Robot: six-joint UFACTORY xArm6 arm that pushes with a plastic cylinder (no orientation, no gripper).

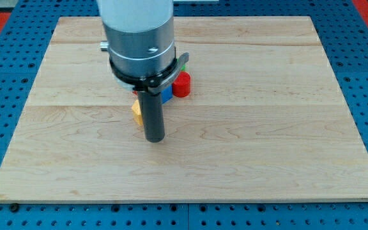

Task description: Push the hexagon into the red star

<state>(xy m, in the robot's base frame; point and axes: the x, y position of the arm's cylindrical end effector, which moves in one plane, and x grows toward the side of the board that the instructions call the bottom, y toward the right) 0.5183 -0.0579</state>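
- My tip rests on the wooden board, just right of a yellow block; it is a bare rod, with nothing to open or close
- A red block (shape unclear) touches a blue block; both sit above the tip
- A green block peeks from behind the arm; I cannot tell which block is the hexagon
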